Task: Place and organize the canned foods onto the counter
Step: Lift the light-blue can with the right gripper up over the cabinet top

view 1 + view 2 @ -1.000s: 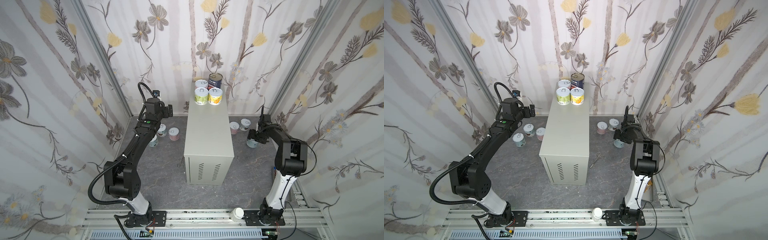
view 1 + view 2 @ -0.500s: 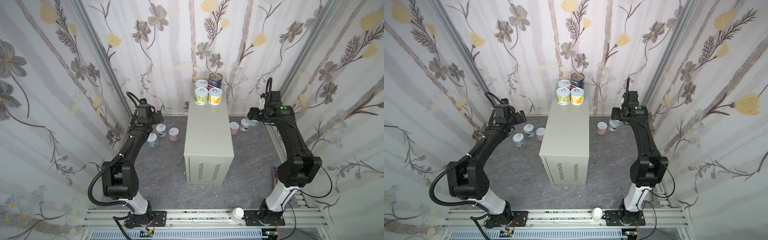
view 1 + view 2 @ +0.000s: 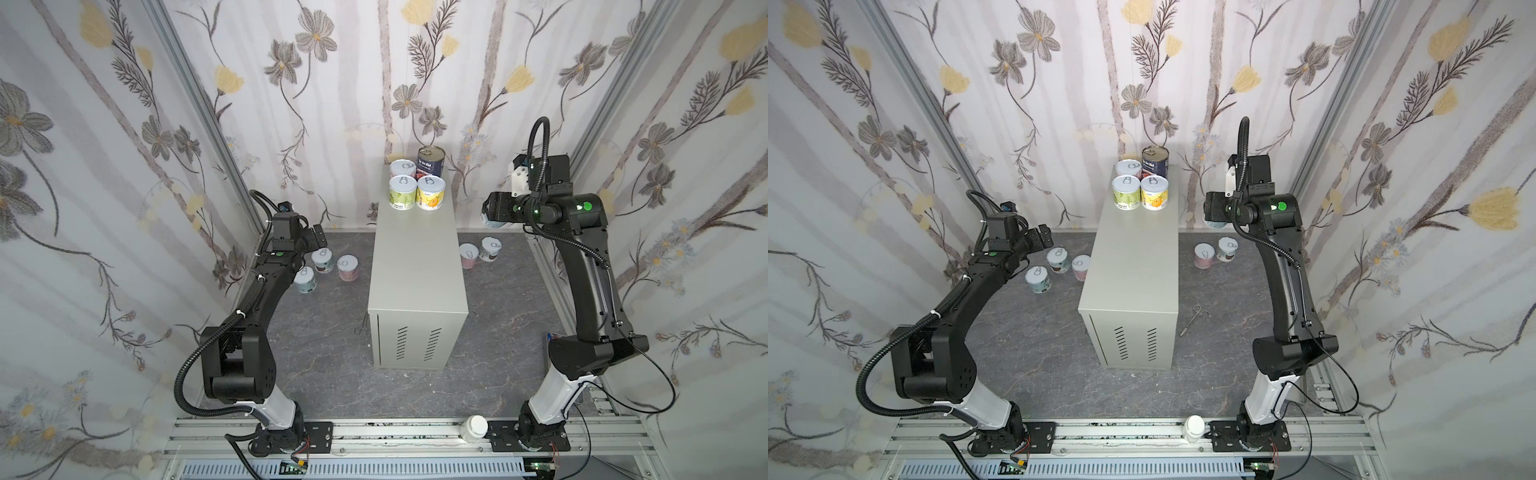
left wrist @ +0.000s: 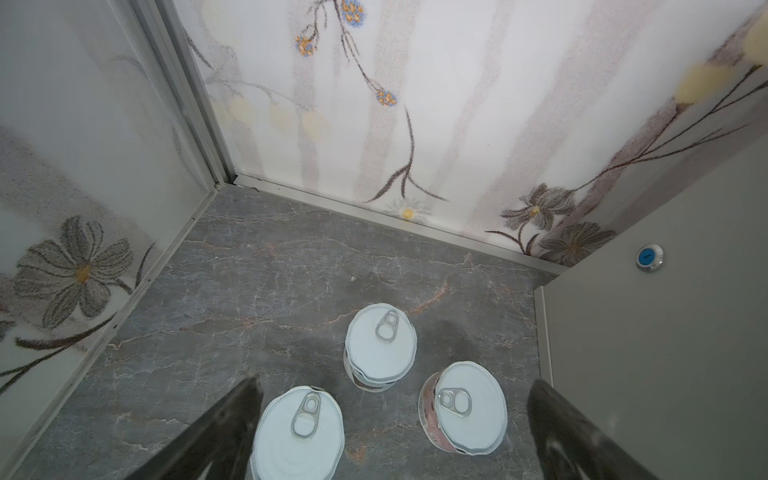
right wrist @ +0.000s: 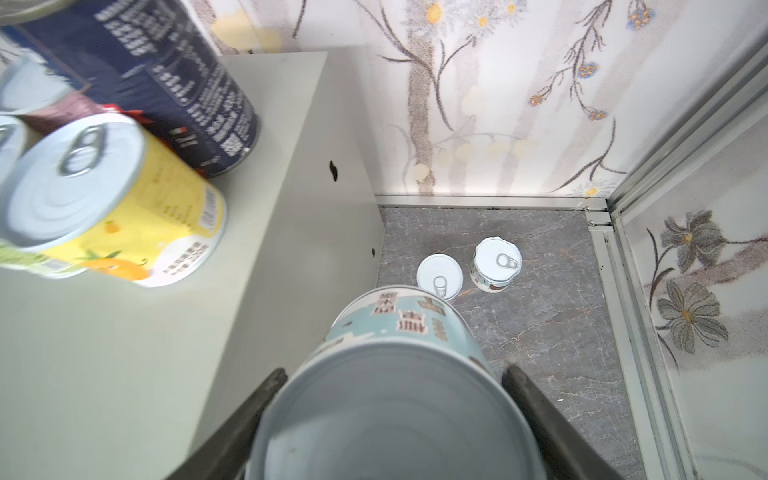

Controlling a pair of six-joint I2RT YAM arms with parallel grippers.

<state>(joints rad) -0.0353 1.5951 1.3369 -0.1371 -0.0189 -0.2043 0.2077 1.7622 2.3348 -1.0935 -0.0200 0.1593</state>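
The counter (image 3: 417, 257) is a tall light-grey box in the middle of both top views. At its far end stand a tall dark-blue can (image 3: 430, 162), a pale can (image 3: 402, 169), a green can (image 3: 402, 192) and a yellow can (image 5: 112, 208). My right gripper (image 5: 395, 372) is shut on a pale-blue can (image 5: 399, 332), held in the air beside the counter's right edge at top height. My left gripper (image 4: 392, 385) hangs open above three floor cans (image 4: 380, 345) (image 4: 299, 432) (image 4: 467, 407). Two more cans (image 3: 468, 255) (image 3: 490, 248) stand on the floor to the right.
A white plastic bottle (image 3: 473, 428) stands on the front rail. Small scissors (image 3: 1192, 319) lie on the dark marbled floor (image 3: 324, 332) right of the counter. Flowered walls close in on three sides, near both arms.
My right gripper has risen from the floor with the pale-blue can to the height of the counter's top. The left gripper has drawn back leftward and lower, over the floor cans.
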